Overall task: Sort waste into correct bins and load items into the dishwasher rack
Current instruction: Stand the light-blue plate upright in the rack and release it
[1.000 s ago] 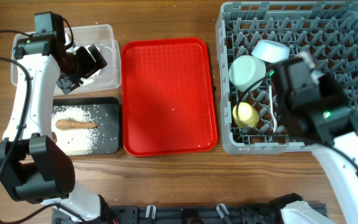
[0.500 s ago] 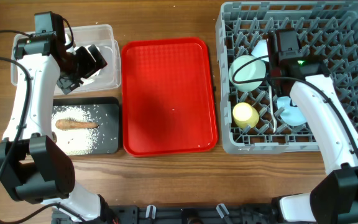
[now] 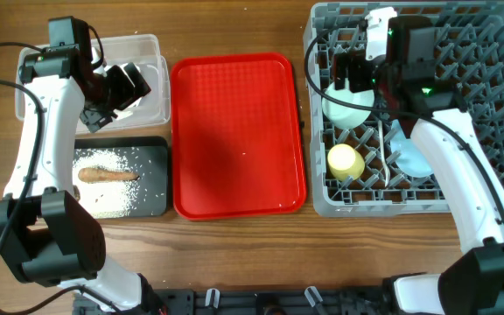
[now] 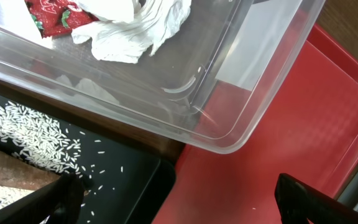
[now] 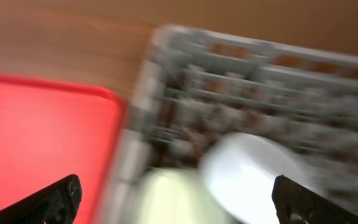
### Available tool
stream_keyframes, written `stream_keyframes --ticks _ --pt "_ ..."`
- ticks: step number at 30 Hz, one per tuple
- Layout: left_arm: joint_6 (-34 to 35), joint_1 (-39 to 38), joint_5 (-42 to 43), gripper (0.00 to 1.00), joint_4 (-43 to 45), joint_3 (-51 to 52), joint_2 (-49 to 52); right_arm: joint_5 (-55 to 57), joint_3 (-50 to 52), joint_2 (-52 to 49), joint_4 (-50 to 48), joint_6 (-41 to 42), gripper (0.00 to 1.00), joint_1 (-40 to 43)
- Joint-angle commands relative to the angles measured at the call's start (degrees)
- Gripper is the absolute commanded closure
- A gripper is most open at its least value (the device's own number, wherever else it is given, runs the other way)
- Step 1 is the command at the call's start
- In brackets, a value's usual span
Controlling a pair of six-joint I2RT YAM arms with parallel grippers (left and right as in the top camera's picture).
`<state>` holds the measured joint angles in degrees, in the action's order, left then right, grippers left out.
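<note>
Plate (image 3: 409,159) is standing on edge in the rack (image 3: 484,52), near its front middle. It is sitting clear of the right gripper (image 3: 350,72), which is hanging wide open and empty over the mint bowl (image 3: 345,105) toward the rack's back left. A second ago that gripper was higher up over the rack's right middle, covering the plate. Left gripper (image 3: 116,87), well left of the rack, is gaping empty too.

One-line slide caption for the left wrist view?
Clear tub holding white tissue and red wrapper, beside rice-strewn black tray and red serving tray.
</note>
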<state>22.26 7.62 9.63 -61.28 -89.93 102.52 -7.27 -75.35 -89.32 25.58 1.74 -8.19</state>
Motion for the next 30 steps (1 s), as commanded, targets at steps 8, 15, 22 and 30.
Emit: stream_keyframes --ticks 8,15,22,30 --pt "0.7 0.22 -0.33 0.0 0.13 0.04 -0.42 -13.4 -0.44 1.36 -0.48 18.38 0.0 0.02" --pt "0.7 0.22 -0.33 0.0 0.13 0.04 -0.42 -13.09 -0.39 2.75 0.07 18.16 0.0 0.02" --pt "0.7 0.22 -0.33 0.0 0.13 0.04 -0.42 -12.09 0.09 20.92 1.29 13.66 0.0 -0.09" --pt "0.7 0.22 -0.33 0.0 0.13 0.04 -0.42 -11.67 27.8 58.77 -10.27 -6.03 0.0 0.04"
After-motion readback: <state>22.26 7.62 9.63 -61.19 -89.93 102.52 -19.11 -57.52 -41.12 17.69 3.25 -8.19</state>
